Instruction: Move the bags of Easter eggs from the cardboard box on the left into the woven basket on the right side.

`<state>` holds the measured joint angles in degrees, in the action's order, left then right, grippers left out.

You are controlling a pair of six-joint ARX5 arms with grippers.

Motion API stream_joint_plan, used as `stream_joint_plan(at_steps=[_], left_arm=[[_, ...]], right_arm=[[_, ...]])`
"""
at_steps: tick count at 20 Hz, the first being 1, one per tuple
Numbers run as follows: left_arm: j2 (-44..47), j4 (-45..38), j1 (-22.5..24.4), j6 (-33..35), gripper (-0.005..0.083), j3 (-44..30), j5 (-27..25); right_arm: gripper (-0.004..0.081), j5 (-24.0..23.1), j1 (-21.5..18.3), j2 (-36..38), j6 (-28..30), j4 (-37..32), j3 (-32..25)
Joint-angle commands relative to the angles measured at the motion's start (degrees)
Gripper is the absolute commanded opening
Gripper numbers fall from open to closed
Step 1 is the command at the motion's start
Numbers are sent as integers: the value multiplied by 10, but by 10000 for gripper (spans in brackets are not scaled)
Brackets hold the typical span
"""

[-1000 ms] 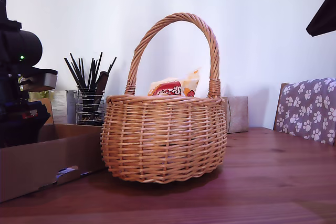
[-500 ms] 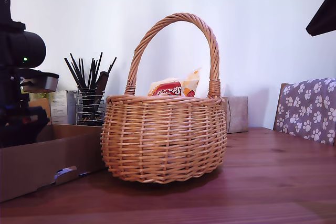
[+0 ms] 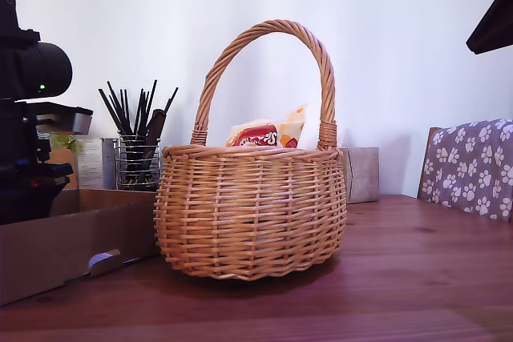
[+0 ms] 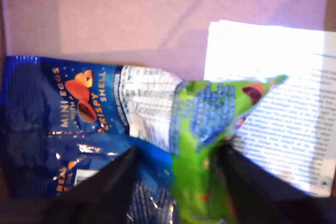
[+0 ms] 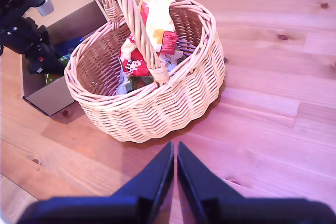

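Our second gripper (image 5: 175, 153) hovers over the counter (image 5: 273, 103) just before the woven basket (image 5: 152, 103), fingers pressed together. A yellow-orange bag (image 5: 155, 17) stands inside the basket. Beyond the basket, in the cardboard box (image 3: 56, 250), our first gripper (image 4: 176, 163) spreads its fingers around a green bag (image 4: 210, 124), beside a blue bag (image 4: 63, 108).

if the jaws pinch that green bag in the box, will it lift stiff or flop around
Probably floppy: the green bag is already creased and folded. Its glossy film may slip between my first gripper's jaws. It looks thin and part empty, so likely light, and it may drag the overlapping blue bag.
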<state>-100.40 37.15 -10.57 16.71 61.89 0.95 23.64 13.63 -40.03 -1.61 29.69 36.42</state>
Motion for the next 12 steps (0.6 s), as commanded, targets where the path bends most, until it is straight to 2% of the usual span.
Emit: stream_joint_plan(at_steps=[1, 4, 8, 12], left_arm=[[-24, -1, 0, -2, 248, -14, 0], [-20, 4, 0, -2, 246, -1, 1], [4, 5, 0, -2, 129, 4, 6], [37, 7, 0, -2, 122, 4, 14]], right_arm=[[-12, 3, 2, 1, 2, -3, 8], [-12, 3, 2, 1, 2, -3, 8], [-12, 3, 2, 1, 2, -3, 8], [-12, 3, 2, 1, 2, -3, 8]])
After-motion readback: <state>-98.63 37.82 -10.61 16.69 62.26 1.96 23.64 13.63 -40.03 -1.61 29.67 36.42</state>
